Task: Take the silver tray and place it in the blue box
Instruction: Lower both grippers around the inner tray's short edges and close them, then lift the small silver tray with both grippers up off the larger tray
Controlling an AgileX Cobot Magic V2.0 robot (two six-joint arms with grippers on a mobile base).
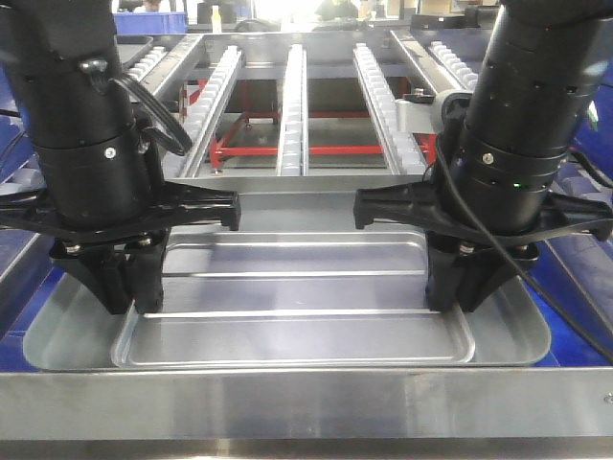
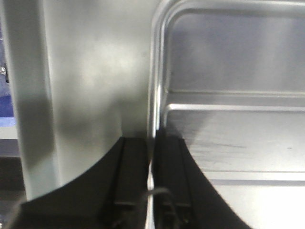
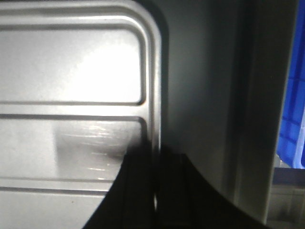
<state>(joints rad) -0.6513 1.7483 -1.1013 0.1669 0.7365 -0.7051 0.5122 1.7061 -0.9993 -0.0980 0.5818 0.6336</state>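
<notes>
The silver tray lies flat between my two arms, its long raised ridges running left to right. It seems to rest on a wider silver surface. My left gripper points down and is shut on the tray's left rim. In the left wrist view its fingers pinch the rim. My right gripper is shut on the right rim. In the right wrist view the rim runs between its closed jaws. Blue box walls show at both sides, and at the right edge of the right wrist view.
A roller conveyor rack with a red frame stands behind the tray. A metal bar crosses the front edge. A cable loops beside the left arm.
</notes>
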